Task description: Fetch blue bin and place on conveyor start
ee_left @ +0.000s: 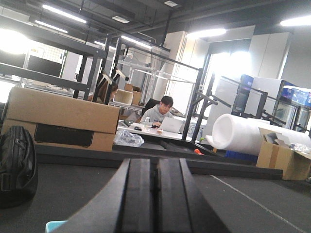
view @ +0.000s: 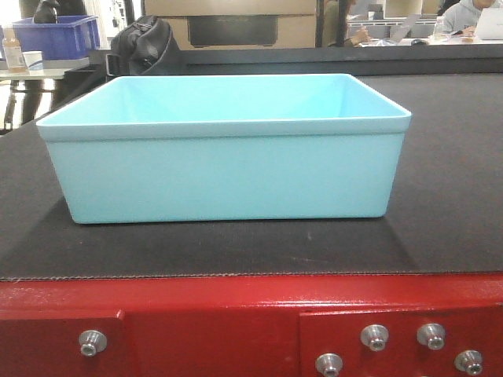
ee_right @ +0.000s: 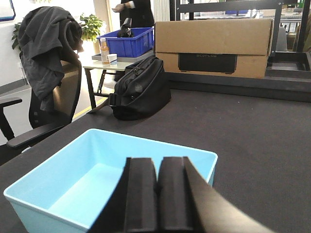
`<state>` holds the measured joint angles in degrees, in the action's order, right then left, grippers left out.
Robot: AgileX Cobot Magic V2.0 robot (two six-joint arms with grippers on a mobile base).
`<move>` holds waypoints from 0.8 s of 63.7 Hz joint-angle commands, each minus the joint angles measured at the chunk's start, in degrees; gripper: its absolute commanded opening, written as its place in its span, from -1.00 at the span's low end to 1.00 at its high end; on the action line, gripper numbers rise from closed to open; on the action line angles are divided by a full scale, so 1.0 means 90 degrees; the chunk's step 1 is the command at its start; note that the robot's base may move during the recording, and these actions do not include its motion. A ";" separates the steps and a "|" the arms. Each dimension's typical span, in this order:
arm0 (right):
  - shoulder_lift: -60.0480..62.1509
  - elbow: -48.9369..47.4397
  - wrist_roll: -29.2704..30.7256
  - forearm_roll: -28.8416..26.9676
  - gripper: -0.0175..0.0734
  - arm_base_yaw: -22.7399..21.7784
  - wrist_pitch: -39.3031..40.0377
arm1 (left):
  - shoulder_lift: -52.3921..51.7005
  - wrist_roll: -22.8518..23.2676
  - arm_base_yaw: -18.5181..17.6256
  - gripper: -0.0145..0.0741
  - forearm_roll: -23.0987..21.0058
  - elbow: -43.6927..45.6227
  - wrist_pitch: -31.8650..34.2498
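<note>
The pale cyan blue bin (view: 224, 153) stands upright and empty on the black belt at the conveyor start (view: 251, 259), just behind the red frame with silver bolts. It also shows in the right wrist view (ee_right: 97, 179), and a sliver of its corner shows in the left wrist view (ee_left: 54, 225). My right gripper (ee_right: 156, 167) is shut and empty, held above the bin's near side. My left gripper (ee_left: 156, 167) is shut and empty above the belt. Neither gripper shows in the front view.
A black bag (ee_right: 138, 90) lies on the belt beyond the bin, with a cardboard box (ee_right: 214, 46) behind it. A dark blue bin (ee_right: 127, 41) sits on a side table at the left, next to a chair draped with a jacket (ee_right: 48, 63). Shelving and people stand farther back.
</note>
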<state>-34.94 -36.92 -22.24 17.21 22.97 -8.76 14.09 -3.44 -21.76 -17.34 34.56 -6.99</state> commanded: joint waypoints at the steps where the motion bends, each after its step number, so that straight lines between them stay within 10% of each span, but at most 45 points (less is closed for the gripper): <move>1: 0.0049 0.0005 0.0041 0.0016 -0.97 0.0015 0.0033 | -0.0093 -0.0054 0.0012 -0.92 -0.0017 -0.0015 0.0034; 41: 0.0356 0.0153 0.0087 -0.0118 -0.97 -0.0437 -0.0066 | -0.0093 -0.0054 0.0012 -0.92 -0.0017 -0.0015 0.0034; 51: 0.1041 0.0770 0.2357 -0.1419 -0.97 -0.1600 0.0134 | -0.0093 -0.0054 0.0012 -0.92 -0.0017 -0.0015 0.0034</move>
<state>-28.58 -32.37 -12.30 11.29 13.47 -8.95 13.64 -3.55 -21.67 -17.34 34.47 -7.28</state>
